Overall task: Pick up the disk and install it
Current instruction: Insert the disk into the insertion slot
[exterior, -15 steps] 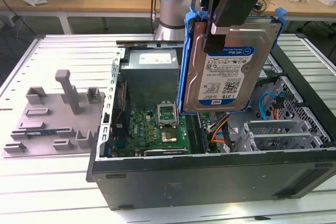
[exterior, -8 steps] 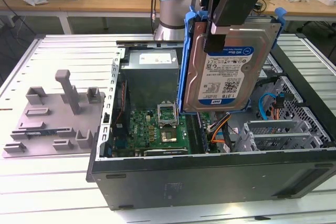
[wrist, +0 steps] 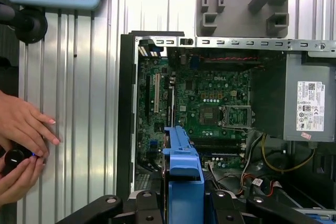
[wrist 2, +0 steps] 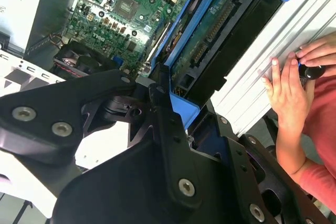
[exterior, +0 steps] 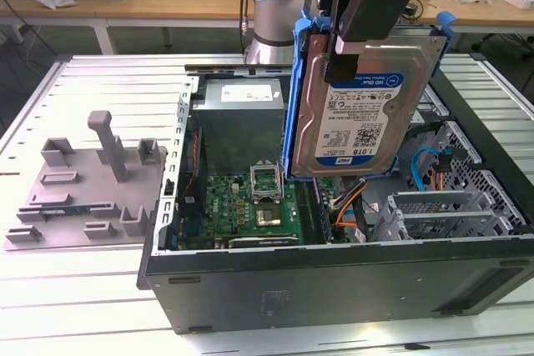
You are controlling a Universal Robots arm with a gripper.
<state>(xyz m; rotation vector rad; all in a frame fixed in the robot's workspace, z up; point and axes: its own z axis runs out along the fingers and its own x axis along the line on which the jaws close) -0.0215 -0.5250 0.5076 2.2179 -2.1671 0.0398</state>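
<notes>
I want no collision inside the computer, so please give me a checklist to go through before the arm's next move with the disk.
1. Grip: ok. The pincer is shut on the upper edge of the disk, which hangs upright.
2. Clearance: ok. The disk is raised above the open computer case.
3. People: ok. A person's hands rest on the table, outside the case.
4. Cables: not ok. In the exterior view, loose orange cables lie below the disk.
5. Slot: cannot tell. Whether the drive cage has room is unclear.
</notes>
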